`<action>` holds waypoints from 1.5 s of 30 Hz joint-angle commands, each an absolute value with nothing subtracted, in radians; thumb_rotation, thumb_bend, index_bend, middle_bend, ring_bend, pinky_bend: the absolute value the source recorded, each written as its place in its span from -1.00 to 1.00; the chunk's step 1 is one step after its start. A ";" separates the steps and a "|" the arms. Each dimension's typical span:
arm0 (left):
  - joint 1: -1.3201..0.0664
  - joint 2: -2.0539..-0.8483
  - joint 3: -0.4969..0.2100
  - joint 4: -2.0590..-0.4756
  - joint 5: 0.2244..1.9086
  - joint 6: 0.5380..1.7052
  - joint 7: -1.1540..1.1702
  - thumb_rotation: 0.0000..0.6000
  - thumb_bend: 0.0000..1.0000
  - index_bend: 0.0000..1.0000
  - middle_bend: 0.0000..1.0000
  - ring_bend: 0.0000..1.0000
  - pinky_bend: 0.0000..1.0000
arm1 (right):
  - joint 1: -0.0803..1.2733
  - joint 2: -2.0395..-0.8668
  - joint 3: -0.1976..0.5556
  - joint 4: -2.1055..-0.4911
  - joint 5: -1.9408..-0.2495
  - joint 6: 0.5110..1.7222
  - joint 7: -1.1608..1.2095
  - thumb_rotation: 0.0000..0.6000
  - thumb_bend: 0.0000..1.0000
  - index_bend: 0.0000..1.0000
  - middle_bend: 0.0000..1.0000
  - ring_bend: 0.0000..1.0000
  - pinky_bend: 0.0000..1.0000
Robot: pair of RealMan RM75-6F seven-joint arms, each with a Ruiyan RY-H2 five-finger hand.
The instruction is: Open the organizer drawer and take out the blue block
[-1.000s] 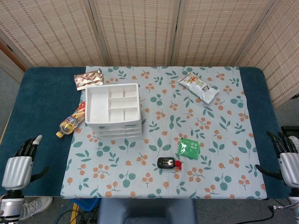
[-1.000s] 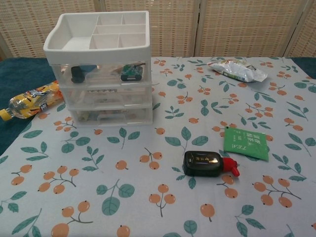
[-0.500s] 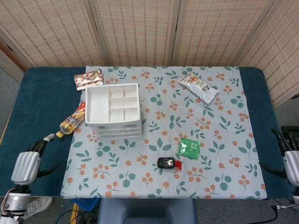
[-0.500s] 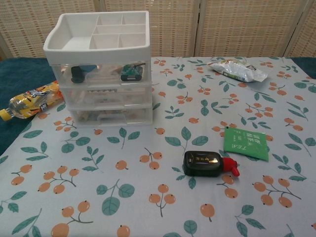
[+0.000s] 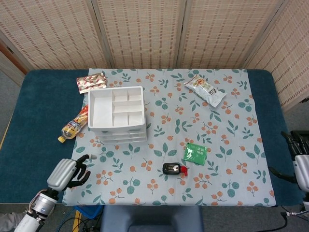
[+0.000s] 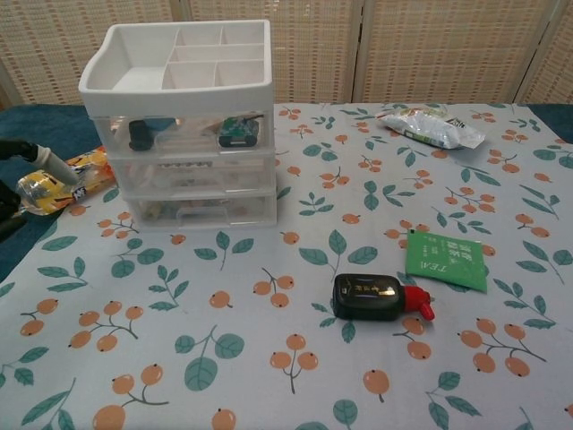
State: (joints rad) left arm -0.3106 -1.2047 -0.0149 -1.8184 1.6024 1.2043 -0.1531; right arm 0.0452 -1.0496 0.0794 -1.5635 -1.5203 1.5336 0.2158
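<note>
The white three-drawer organizer [image 5: 117,115] stands at the left of the flowered cloth, with all its clear drawers [image 6: 185,134] pushed in. Through the top drawer's front I see a dark object, a bluish piece [image 6: 159,124] and a small green toy. My left hand [image 5: 68,174] hovers by the cloth's front-left corner, well in front of the organizer, fingers apart and holding nothing. One of its fingers [image 6: 49,163] shows at the left edge of the chest view. My right hand [image 5: 300,162] hangs off the table's right edge, fingers spread and holding nothing.
A drink bottle [image 5: 75,124] lies left of the organizer, with a snack packet [image 5: 91,81] behind it. A white packet [image 5: 205,90] sits at the back right. A green tea sachet [image 5: 195,153] and a black-and-red object [image 5: 174,168] lie at the front centre.
My left hand has swung in from the table's left edge towards the cloth's front-left corner and now shows in the chest view. The right hand has hardly moved.
</note>
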 commanded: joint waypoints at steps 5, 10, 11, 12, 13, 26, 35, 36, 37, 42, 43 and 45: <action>-0.413 -1.252 0.004 -1.846 1.594 1.052 -0.318 1.00 -0.06 -0.84 0.72 0.71 1.00 | 0.047 -1.050 0.089 -1.565 -1.515 1.540 0.216 1.00 -0.74 -1.00 -0.75 -0.99 -0.88; -0.456 -1.295 -0.011 -1.846 1.560 1.000 -0.380 1.00 -0.06 -0.85 0.72 0.73 1.00 | 0.043 -1.043 0.098 -1.575 -1.503 1.549 0.208 1.00 -0.74 -1.00 -0.75 -0.99 -0.88; -0.464 -1.306 -0.016 -1.847 1.547 0.991 -0.391 1.00 -0.06 -0.86 0.72 0.73 1.00 | 0.043 -1.039 0.099 -1.579 -1.501 1.549 0.203 1.00 -0.74 -1.00 -0.75 -0.99 -0.88; -0.470 -1.312 -0.020 -1.850 1.535 0.982 -0.403 1.00 -0.06 -0.87 0.72 0.74 1.00 | 0.042 -1.037 0.100 -1.582 -1.500 1.550 0.201 1.00 -0.74 -1.00 -0.75 -0.99 -0.88; -0.476 -1.319 -0.026 -1.854 1.522 0.974 -0.419 1.00 -0.06 -0.88 0.72 0.75 1.00 | 0.042 -1.035 0.101 -1.584 -1.498 1.551 0.200 1.00 -0.74 -1.00 -0.75 -0.99 -0.88; -0.524 -1.428 -0.123 -1.847 1.302 0.923 -0.530 1.00 -0.02 -0.89 0.72 0.79 1.00 | 0.043 -1.022 0.105 -1.603 -1.494 1.548 0.187 1.00 -0.74 -1.00 -0.75 -0.99 -0.88; -0.532 -1.499 -0.193 -1.845 1.146 0.918 -0.562 1.00 -0.02 -0.89 0.72 0.80 1.00 | 0.042 -1.025 0.101 -1.605 -1.495 1.544 0.175 1.00 -0.74 -1.00 -0.75 -0.99 -0.88; -0.533 -1.504 -0.199 -1.844 1.136 0.917 -0.565 1.00 -0.02 -0.89 0.72 0.80 1.00 | 0.041 -1.025 0.100 -1.606 -1.495 1.544 0.174 1.00 -0.74 -1.00 -0.75 -0.99 -0.88; -0.533 -1.510 -0.204 -1.843 1.125 0.917 -0.566 1.00 -0.02 -0.89 0.72 0.80 1.00 | 0.040 -1.026 0.100 -1.606 -1.495 1.545 0.173 1.00 -0.74 -1.00 -0.75 -0.99 -0.88; -0.533 -1.546 -0.229 -1.838 1.072 0.930 -0.563 1.00 -0.02 -0.88 0.72 0.80 1.00 | 0.037 -1.026 0.098 -1.606 -1.493 1.546 0.173 1.00 -0.74 -1.00 -0.75 -1.00 -0.88; -0.532 -1.554 -0.233 -1.837 1.064 0.935 -0.560 1.00 -0.02 -0.88 0.72 0.80 1.00 | 0.037 -1.026 0.098 -1.606 -1.493 1.546 0.172 1.00 -0.74 -1.00 -0.75 -1.00 -0.88; -0.531 -1.571 -0.243 -1.836 1.043 0.946 -0.552 1.00 -0.02 -0.88 0.72 0.80 1.00 | 0.037 -1.027 0.098 -1.605 -1.493 1.546 0.173 1.00 -0.74 -1.00 -0.75 -1.00 -0.88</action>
